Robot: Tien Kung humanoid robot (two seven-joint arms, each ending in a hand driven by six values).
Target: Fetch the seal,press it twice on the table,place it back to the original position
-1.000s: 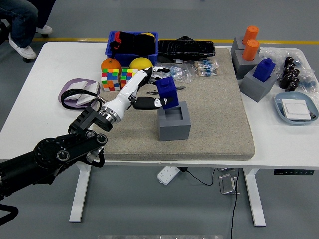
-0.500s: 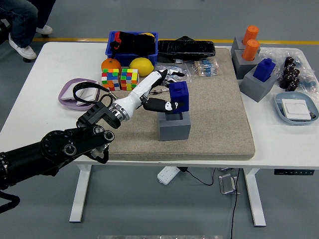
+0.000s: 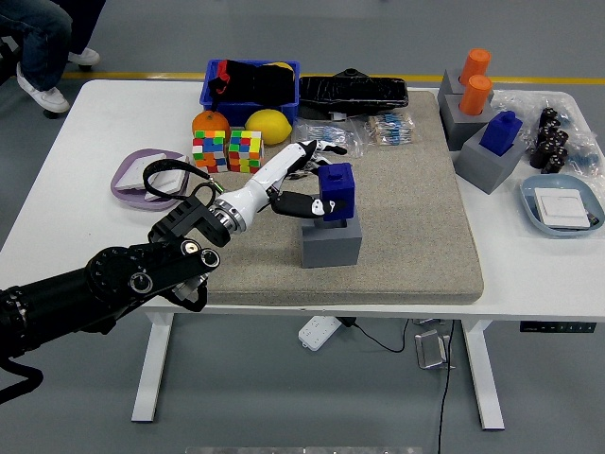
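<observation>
- Since the earlier frame the blue seal [image 3: 337, 189] has come down and is now held just above the grey holder [image 3: 331, 240] at mid-frame.
- Left hand [image 3: 301, 185], reaching in from the lower left, pinches the seal's left side; its white fingers [image 3: 304, 151] stretch toward the upper right behind the seal.
- Right arm is out of the frame.
- Blue bin [image 3: 251, 82] at upper centre holds dark items and something yellow; what they are is hard to make out.
- Purple dish [image 3: 134, 176] at left holds white pieces, partly covered by a black cable.
- Light blue plate [image 3: 561, 205] at far right holds a white square pad.
- Grey holders at upper right carry two orange seals [image 3: 475, 81] and a second blue one [image 3: 500, 131].
- Grey mat [image 3: 416, 218] covers the middle of the white table [image 3: 76, 170]; cubes [image 3: 227, 149], an orange and a lemon lie at its upper left edge.
- Grey floor with a yellow line runs along the top.
- A person's legs and white shoes [image 3: 40, 92] are cut off at the upper left corner.
- Clear bags near the top of the mat are too blurred to identify.
</observation>
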